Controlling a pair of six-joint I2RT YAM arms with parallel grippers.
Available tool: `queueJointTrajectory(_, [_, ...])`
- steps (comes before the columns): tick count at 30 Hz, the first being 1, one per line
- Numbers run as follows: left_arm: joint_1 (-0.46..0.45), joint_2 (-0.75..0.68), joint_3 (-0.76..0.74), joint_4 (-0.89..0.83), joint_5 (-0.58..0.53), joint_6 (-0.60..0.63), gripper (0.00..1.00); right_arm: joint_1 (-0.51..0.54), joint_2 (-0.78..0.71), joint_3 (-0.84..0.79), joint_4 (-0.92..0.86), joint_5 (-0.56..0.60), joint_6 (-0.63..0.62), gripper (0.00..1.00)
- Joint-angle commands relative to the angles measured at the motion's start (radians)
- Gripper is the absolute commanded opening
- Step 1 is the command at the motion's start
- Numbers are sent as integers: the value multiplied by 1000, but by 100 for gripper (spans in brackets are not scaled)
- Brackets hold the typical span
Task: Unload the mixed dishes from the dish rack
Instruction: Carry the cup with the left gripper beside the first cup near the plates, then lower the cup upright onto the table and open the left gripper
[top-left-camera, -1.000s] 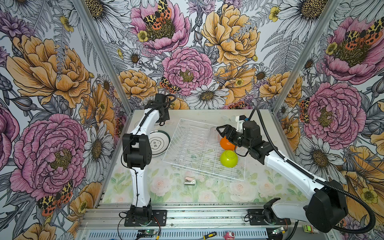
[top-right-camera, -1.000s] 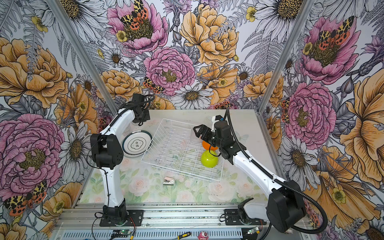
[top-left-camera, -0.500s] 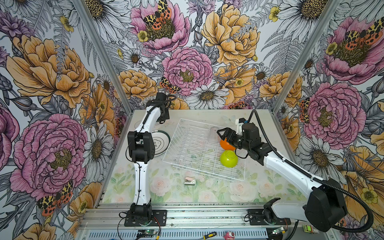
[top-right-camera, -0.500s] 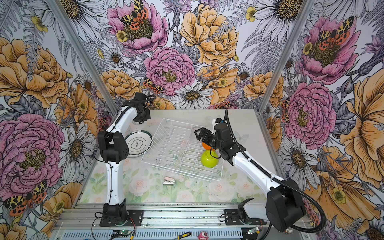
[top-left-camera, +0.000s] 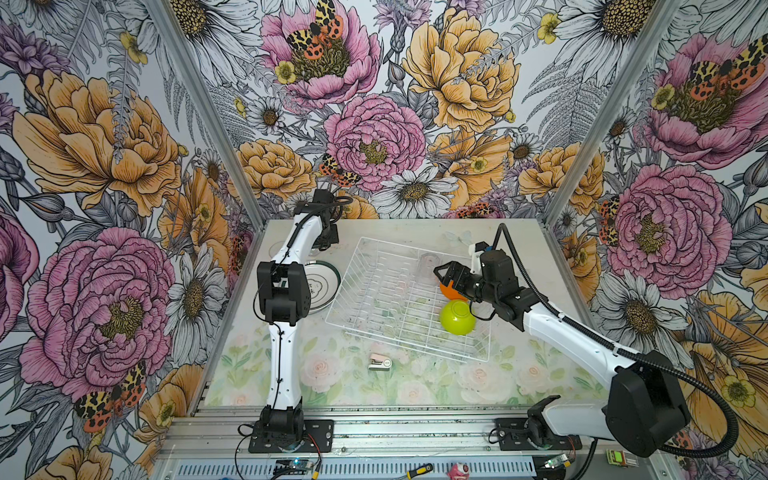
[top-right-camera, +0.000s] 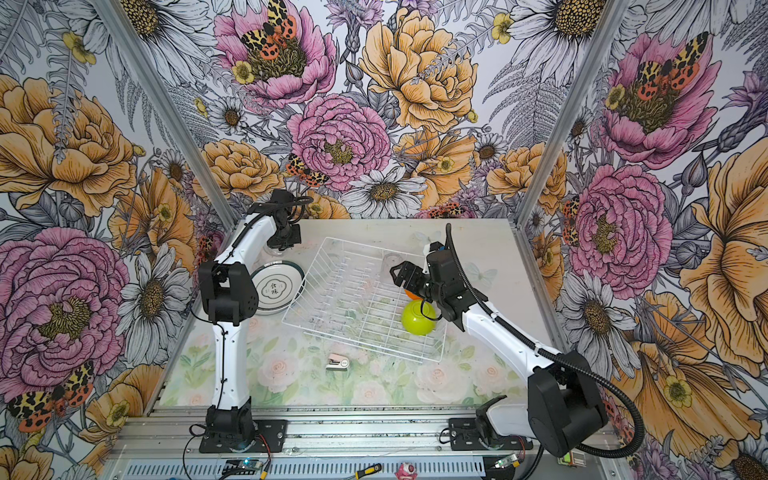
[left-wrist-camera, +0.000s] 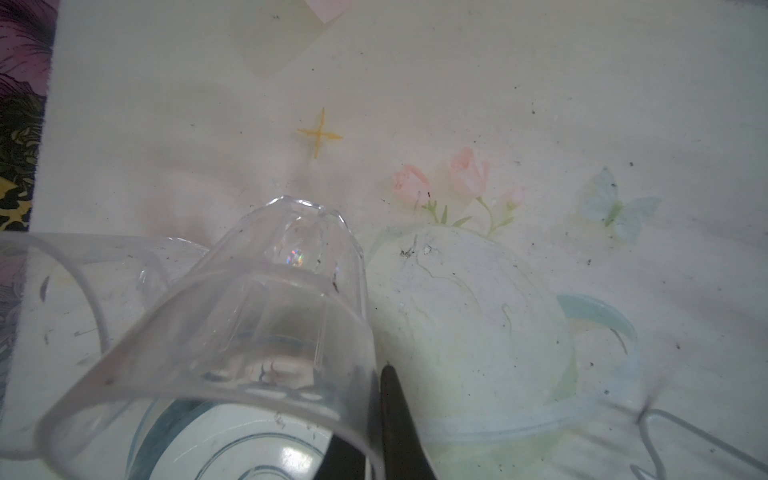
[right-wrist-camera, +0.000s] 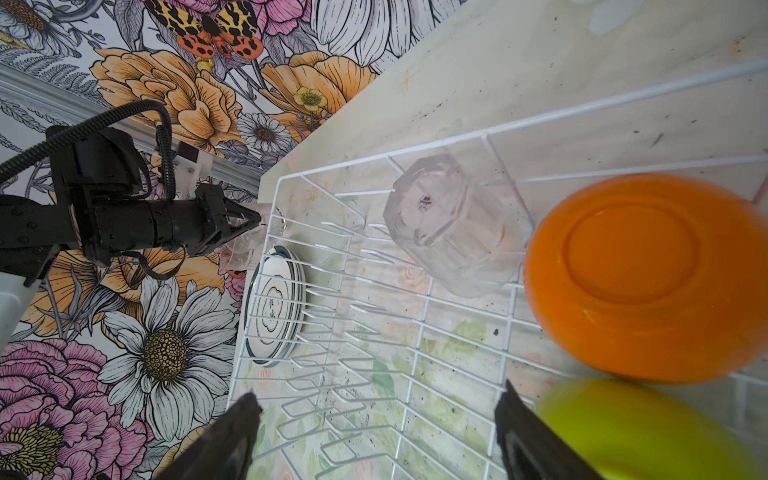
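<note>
The white wire dish rack (top-left-camera: 374, 291) (top-right-camera: 340, 291) (right-wrist-camera: 374, 332) lies mid-table. In it are a clear tumbler (top-left-camera: 428, 266) (right-wrist-camera: 453, 224) standing upside down, an orange bowl (top-left-camera: 451, 291) (right-wrist-camera: 640, 274) and a lime-green bowl (top-left-camera: 457, 318) (top-right-camera: 417, 318) (right-wrist-camera: 648, 432), both upside down. My right gripper (top-left-camera: 446, 276) (top-right-camera: 401, 276) (right-wrist-camera: 378, 395) hangs open over the rack, beside the orange bowl and holding nothing. At the back left my left gripper (top-left-camera: 322, 249) (left-wrist-camera: 374, 399) is shut on the rim of a second tumbler (left-wrist-camera: 257, 324) (right-wrist-camera: 245, 245). A third tumbler (left-wrist-camera: 83, 270) stands beside it.
A stack of teal-rimmed plates (top-left-camera: 324, 286) (top-right-camera: 276, 291) (right-wrist-camera: 274, 307) lies on the table left of the rack, just in front of the held tumbler. A small pink-white stapler-like object (top-left-camera: 379, 362) (top-right-camera: 337, 362) lies in front of the rack.
The left arm's elbow has swung a little toward the back right, its gripper still on the tumbler. The right gripper has edged slightly down over the rack.
</note>
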Motion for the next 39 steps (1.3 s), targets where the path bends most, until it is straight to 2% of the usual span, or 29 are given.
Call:
queueJointTrajectory(1, [9, 4, 20, -3, -22, 20, 8, -4, 10, -6, 10, -9, -16, 89])
queueJointTrajectory(3, [7, 6, 20, -3, -19, 18, 16, -4, 13, -4, 12, -13, -16, 89])
queueJointTrajectory(5, [8, 10, 22, -5, -17, 16, 19, -4, 15, -4, 11, -18, -17, 89])
queueJointTrajectory(7, [8, 10, 27, -4, -17, 15, 31, -3, 17, -6, 11, -22, -19, 89])
queueJointTrajectory(9, [7, 7, 32, -5, 12, 12, 36, -5, 16, -7, 11, -23, -18, 89])
queueJointTrajectory(11, [3, -3, 35, -5, 11, 9, 48, -3, 15, -9, 10, -25, -18, 89])
queueJointTrajectory(13, [-2, -19, 40, -5, 1, 15, 52, -4, 12, -10, 10, -26, -19, 89])
queueJointTrajectory(17, [-14, -78, 35, -3, -3, 11, 73, -4, -1, -12, 10, -23, -33, 89])
queueJointTrajectory(18, [-17, -95, 30, -3, -36, 10, 76, -4, -3, -12, 8, -19, -40, 89])
queueJointTrajectory(24, [-61, -265, -78, 7, -67, -25, 93, -5, 30, 22, -40, 15, -110, 89])
queueJointTrajectory(26, [-87, -333, -144, 29, -68, -38, 95, -2, 48, 33, -48, 9, -131, 89])
queueJointTrajectory(29, [-135, -462, -319, 127, -70, -56, 99, 1, 79, 42, -53, 31, -178, 89])
queueJointTrajectory(33, [-185, -694, -617, 300, -17, -107, 99, 7, 126, 81, -53, 84, -225, 88])
queueJointTrajectory(39, [-314, -1031, -1012, 591, -31, -204, 98, 55, 186, 160, -50, 227, -291, 88])
